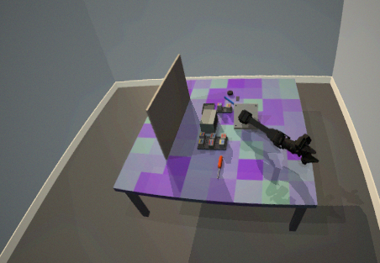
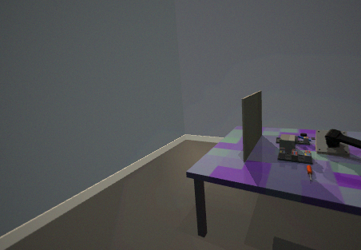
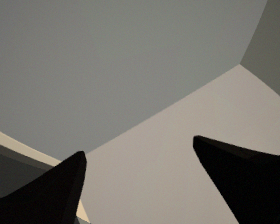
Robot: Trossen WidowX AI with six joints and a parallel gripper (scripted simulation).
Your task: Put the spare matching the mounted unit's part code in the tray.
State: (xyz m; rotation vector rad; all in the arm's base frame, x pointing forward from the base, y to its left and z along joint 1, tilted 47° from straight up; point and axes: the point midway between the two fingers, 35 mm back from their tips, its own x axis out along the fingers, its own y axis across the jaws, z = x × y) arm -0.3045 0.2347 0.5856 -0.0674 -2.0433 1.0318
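One upright grey panel (image 1: pixel 170 107) is standing on the left part of the checkered table (image 1: pixel 185 187), its broad face toward the arm. Just right of it, one grey box-shaped unit (image 1: pixel 208 119) is sitting mounted on a dark base; its back is not facing any camera, so no code can be read from here. In front of the unit, one dark tray-like holder (image 1: pixel 212 146) is carrying three small spares (image 1: pixel 212 139) in a row, each bearing coloured patches in red, blue and orange; any print on them is too small to read. Behind the unit, two more small blocks (image 1: pixel 224 107) are lying side by side, with one blue stick (image 1: pixel 229 100), one dark round disc (image 1: pixel 229 92) and one small grey piece (image 1: pixel 238 98) beyond them. One orange-handled screwdriver (image 1: pixel 219 164) is lying alone nearer the front edge. I cannot tell which part is the receiving tray.

Further right, the arm is reaching from its grey base plate (image 1: pixel 251 111) out toward the right edge of the table, well apart from the spares. The gripper (image 1: pixel 310 157) is hanging spread wide, with nothing between its fingers; the wrist view is showing only wall and floor between them.
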